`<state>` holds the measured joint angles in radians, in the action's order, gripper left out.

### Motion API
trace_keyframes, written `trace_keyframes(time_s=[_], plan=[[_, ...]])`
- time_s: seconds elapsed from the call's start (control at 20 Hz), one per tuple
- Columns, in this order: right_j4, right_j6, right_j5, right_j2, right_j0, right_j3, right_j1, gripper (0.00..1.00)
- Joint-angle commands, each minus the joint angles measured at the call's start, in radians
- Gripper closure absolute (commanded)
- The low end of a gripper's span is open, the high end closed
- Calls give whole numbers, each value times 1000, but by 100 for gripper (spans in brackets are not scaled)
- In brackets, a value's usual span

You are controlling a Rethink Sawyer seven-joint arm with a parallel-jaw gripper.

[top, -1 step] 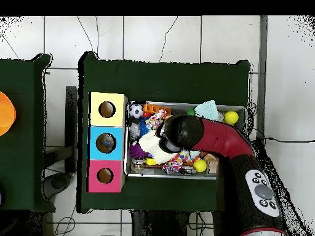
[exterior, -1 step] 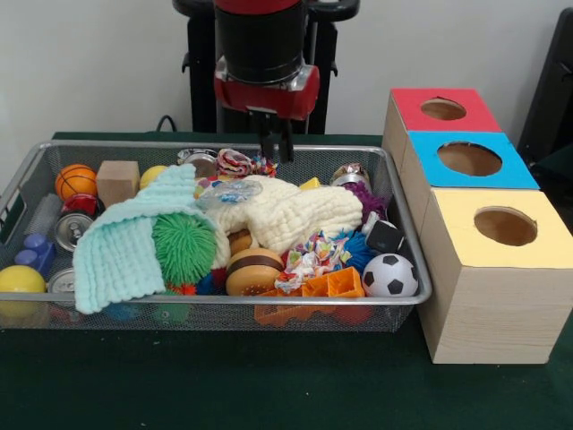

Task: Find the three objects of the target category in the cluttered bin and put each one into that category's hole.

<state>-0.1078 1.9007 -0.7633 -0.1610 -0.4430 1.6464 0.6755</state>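
Note:
A wire mesh bin (exterior, -1 step: 134,298) is packed with toys. Among them are a soccer ball (exterior, -1 step: 389,275), a small basketball (exterior, -1 step: 76,181), a yellow ball (exterior, -1 step: 20,279) and a green spiky ball (exterior, -1 step: 183,246). A mint cloth (exterior, -1 step: 125,251) and a cream cloth (exterior, -1 step: 286,213) cover part of the heap. Right of the bin stand three wooden boxes with round holes: red (exterior, -1 step: 441,109), blue (exterior, -1 step: 468,159) and yellow (exterior, -1 step: 504,226). My gripper (exterior, -1 step: 276,148) hangs over the middle of the bin, above the clutter, with nothing seen in it. In the overhead view the arm (top, -1 step: 184,132) hides it.
A wooden block (exterior, -1 step: 117,182), tin cans (exterior, -1 step: 70,229), a toy burger (exterior, -1 step: 253,271) and an orange plastic piece (exterior, -1 step: 333,285) also lie in the bin. Seen from overhead, the bin (top, -1 step: 184,175) sits beside the box row (top, -1 step: 106,143) on the green table.

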Motion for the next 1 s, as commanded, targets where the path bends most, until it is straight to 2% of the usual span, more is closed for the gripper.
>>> trace_keyframes(time_s=[0.05, 0.45, 0.7, 1.0], plan=[[13, 179, 83, 47, -17, 4, -72, 0], [22, 156, 140, 61, -29, 30, -68, 0], [31, 123, 193, 37, -64, 55, -80, 0], [23, 131, 255, 39, -78, 103, -66, 0]])
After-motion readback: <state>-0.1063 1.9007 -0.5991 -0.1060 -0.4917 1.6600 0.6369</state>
